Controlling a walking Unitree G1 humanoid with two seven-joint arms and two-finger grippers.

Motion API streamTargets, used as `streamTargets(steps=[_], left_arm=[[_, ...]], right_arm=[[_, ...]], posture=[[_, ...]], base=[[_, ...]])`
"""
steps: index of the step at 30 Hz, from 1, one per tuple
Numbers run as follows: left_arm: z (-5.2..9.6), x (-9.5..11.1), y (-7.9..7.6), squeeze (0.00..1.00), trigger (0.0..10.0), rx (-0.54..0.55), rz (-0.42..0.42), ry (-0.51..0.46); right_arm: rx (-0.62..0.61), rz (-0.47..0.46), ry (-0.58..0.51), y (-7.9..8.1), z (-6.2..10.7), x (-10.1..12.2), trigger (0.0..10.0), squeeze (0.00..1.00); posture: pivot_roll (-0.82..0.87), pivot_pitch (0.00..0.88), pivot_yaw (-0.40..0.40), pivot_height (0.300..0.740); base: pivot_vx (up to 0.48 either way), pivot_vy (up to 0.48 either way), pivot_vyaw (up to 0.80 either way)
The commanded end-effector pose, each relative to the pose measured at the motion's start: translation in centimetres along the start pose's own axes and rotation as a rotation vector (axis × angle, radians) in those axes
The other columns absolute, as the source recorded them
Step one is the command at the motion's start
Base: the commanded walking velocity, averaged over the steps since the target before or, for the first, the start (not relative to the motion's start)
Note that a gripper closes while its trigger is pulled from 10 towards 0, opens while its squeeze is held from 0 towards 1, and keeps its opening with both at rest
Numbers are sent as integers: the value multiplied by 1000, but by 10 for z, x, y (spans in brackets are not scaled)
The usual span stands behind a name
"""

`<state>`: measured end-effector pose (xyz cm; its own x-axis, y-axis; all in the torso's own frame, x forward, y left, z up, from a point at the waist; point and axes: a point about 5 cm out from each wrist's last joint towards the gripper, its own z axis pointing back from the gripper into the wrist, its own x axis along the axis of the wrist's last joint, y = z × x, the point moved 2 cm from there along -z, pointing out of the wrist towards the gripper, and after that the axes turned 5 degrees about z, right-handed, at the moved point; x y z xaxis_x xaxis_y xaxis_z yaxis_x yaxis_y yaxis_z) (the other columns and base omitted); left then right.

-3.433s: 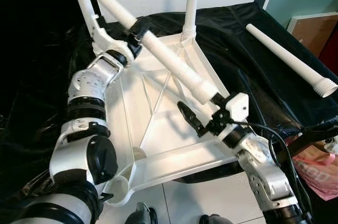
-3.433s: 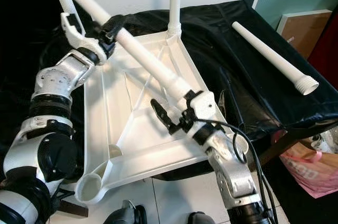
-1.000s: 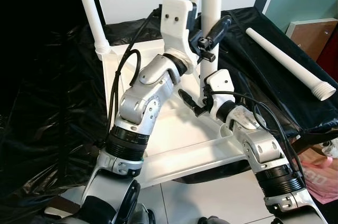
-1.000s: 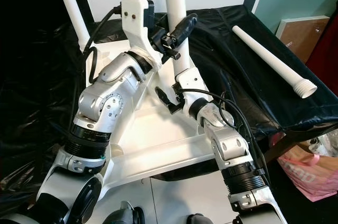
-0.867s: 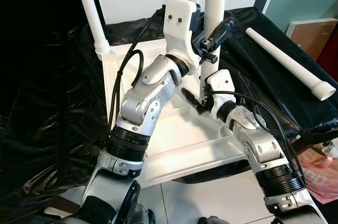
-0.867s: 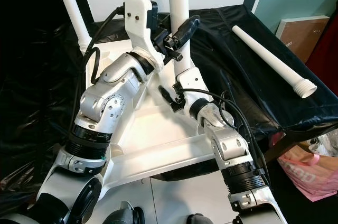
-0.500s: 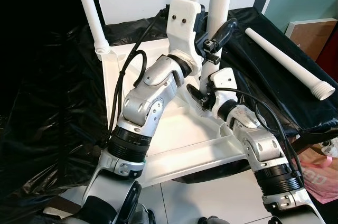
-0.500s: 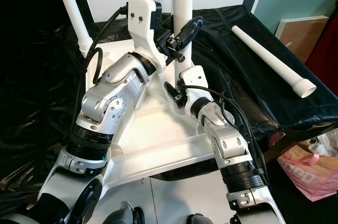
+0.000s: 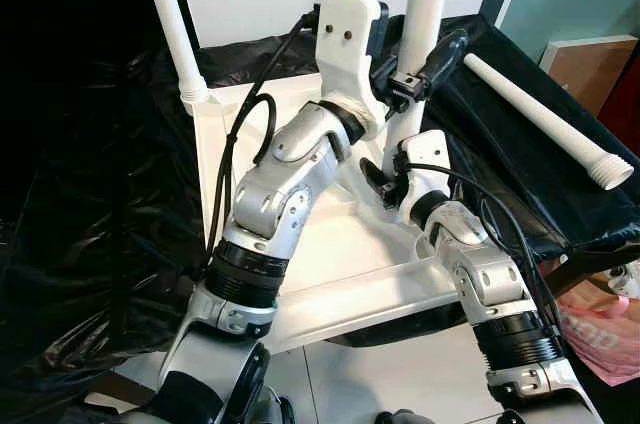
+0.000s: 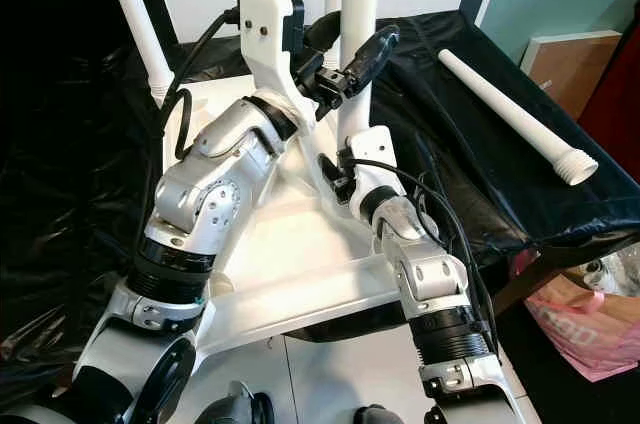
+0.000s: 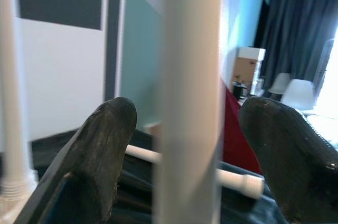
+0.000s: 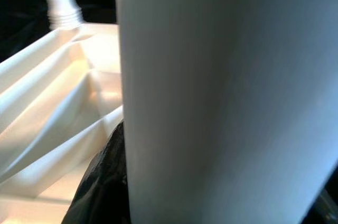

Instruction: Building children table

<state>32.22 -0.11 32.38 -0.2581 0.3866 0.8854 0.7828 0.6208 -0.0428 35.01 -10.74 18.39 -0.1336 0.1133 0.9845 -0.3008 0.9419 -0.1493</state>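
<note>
White plastic table top [image 9: 300,254], lying upside down on black plastic sheeting [image 9: 90,194], carries upright white tubular legs; one stands at its far left corner [image 9: 172,19]. Left gripper [image 9: 420,56] surrounds a near-vertical white leg [image 9: 425,14] with its black fingers [image 11: 108,145] open on either side of the tube (the left wrist view shows both pads flanking it). Right gripper [image 9: 382,182] sits lower at the same leg's base, near the table top's right edge; whether its fingers clasp the tube cannot be told, since the right wrist view is blurred by the tube close up. Another loose white leg with a threaded end [image 10: 515,114] lies on the sheeting to the right. No legible writing appears.
</note>
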Motion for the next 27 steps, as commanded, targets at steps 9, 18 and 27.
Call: streamTargets(steps=[9,18,27], left_arm=[[28,-24,21,0,10000,98,-63,70],[61,-69,20,0,10000,56,-124,264],[88,-109,1,0,10000,-117,-227,453]], right_arm=[[-174,-70,-26,-24,9,-4,10000,0],[-227,-74,-68,-35,21,-4,10000,0],[-259,-60,-98,-42,24,0,10000,0]], posture=[[-18,36,-3,740],[-18,46,-5,740],[-21,55,-5,740]], base=[[0,0,0],[0,0,0],[0,0,0]])
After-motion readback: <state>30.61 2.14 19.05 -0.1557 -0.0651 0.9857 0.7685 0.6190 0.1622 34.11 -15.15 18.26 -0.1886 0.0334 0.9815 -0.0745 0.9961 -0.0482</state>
